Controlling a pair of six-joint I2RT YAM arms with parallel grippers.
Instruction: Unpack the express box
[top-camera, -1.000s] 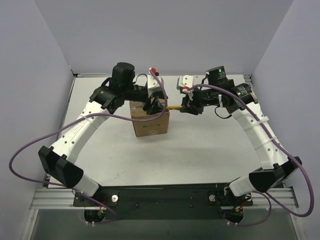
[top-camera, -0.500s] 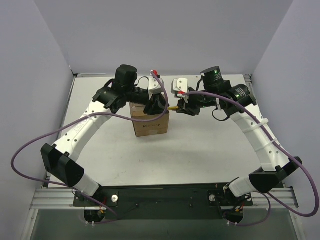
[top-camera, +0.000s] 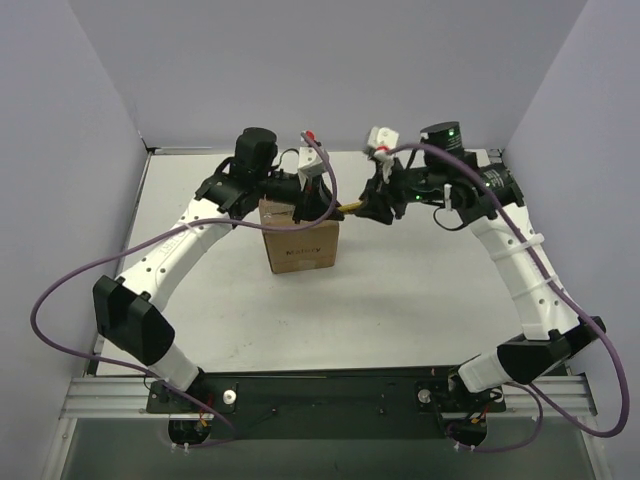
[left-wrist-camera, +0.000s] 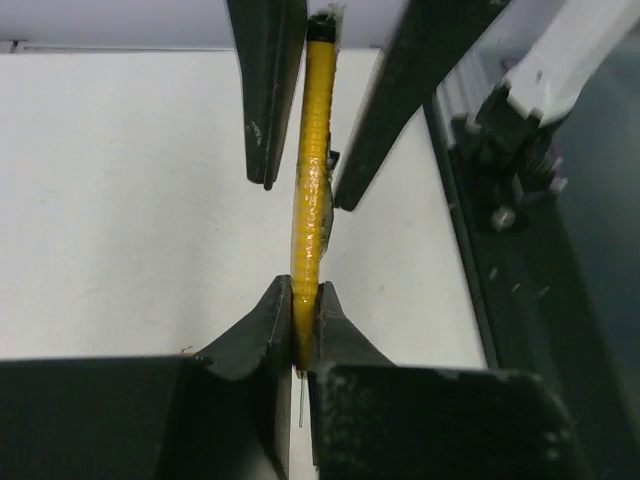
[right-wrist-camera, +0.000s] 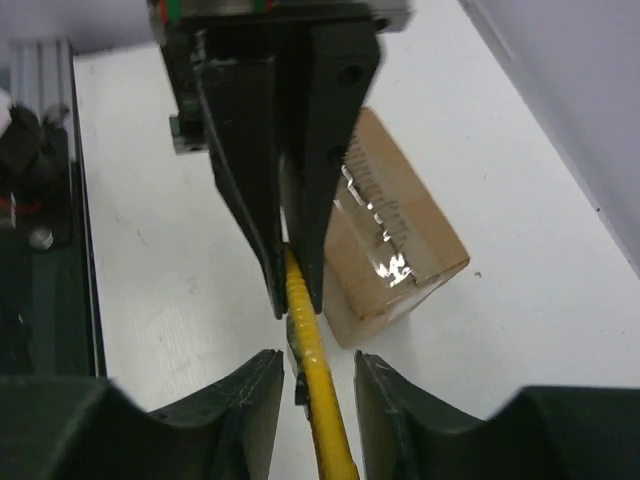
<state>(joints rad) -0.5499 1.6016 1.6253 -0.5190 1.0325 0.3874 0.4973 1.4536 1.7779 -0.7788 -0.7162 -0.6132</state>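
From above, the box (top-camera: 300, 243) sits on the desk (top-camera: 420, 290) just beside my left tool (top-camera: 322, 210), which meets my right tool (top-camera: 368, 208) at a yellow knife (top-camera: 350, 209). My left wrist view shows the grip: left tool pinching the knife, right tool spread loosely around it. My right wrist view adds the box's shiny face beside my left tool.

L hand (left-wrist-camera: 303, 300) has shut on the knife (left-wrist-camera: 312, 180); it was wide before. R hand (right-wrist-camera: 318, 362) has loosened, fingers now just off the knife. R wrist has rolled.
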